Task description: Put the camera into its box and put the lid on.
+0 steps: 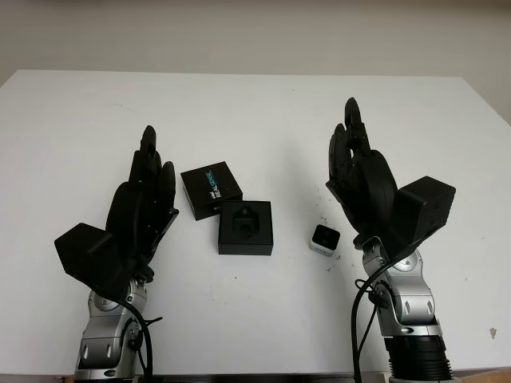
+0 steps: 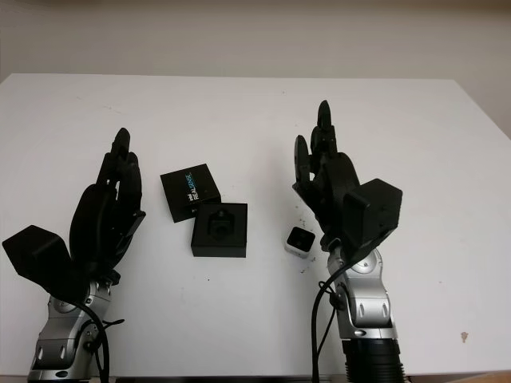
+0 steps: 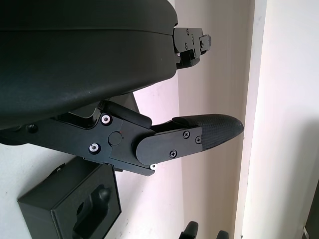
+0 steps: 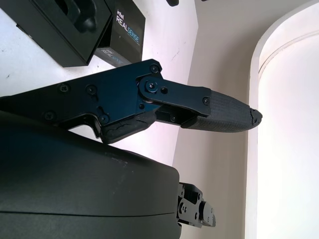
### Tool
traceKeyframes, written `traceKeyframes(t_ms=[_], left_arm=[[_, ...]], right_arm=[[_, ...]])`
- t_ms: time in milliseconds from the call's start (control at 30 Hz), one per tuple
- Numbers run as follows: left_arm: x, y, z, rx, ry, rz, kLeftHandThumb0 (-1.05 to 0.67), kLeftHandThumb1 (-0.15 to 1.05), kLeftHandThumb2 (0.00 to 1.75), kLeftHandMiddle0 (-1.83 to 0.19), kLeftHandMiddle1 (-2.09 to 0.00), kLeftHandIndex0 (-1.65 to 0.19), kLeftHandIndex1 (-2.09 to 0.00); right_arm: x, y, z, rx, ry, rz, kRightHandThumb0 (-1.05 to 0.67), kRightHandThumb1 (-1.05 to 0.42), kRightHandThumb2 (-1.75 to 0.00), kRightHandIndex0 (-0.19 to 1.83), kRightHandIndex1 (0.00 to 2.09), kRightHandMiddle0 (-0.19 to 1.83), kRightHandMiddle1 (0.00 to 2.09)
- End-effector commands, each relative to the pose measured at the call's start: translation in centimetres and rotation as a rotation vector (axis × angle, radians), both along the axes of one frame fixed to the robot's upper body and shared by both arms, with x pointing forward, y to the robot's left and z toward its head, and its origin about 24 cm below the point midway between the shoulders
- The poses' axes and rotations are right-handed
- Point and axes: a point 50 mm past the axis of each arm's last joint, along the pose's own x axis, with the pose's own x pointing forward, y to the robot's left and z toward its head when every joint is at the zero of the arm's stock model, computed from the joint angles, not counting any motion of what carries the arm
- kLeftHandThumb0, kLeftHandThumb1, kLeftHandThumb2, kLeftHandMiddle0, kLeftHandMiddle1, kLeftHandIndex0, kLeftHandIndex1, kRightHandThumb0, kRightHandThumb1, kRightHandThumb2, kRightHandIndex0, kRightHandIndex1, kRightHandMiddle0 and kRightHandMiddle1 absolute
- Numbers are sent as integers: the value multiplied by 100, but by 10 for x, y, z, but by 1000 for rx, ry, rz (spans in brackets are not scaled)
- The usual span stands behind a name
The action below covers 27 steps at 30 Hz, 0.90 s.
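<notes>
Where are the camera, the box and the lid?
camera (image 1: 325,238): left eye view, on its dark front face.
box (image 1: 246,227): left eye view, on the black insert inside the open box.
lid (image 1: 211,189): left eye view, on the printed top face.

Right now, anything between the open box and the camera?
No. Bare white table separates the open black box from the small white camera, seen in the left eye view. The right hand hovers beside the camera, open.
</notes>
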Motion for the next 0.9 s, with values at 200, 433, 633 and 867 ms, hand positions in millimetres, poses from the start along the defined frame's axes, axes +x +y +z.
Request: traceKeyframes(t_ms=[200,433,633,867], left_arm=[[2,-3,3,-3,-11,-16,-67,105,58,7,-5,8,-5],[-1,-4,1,5,-7,-8,-65,105,61,7,-5,9,-5],[-2,-3,1,-10,-7,7,-66,105,59,6,-5,8,-5],[-1,-3,0,4,-7,4,-66,105,62,8,-5,9,-5]], right_arm=[[1,-2,3,4,-13,-4,-78,-105,-62,-19,0,-19,0],[-1,-10,3,-3,-18,19,-78,-105,-60,-19,0,-19,0],[10,-41,32,-92,-69,89,-75,-104,-19,3,12,7,15],[18,-72,76,-391,-82,254,-44,-81,-5,28,25,-5,79]])
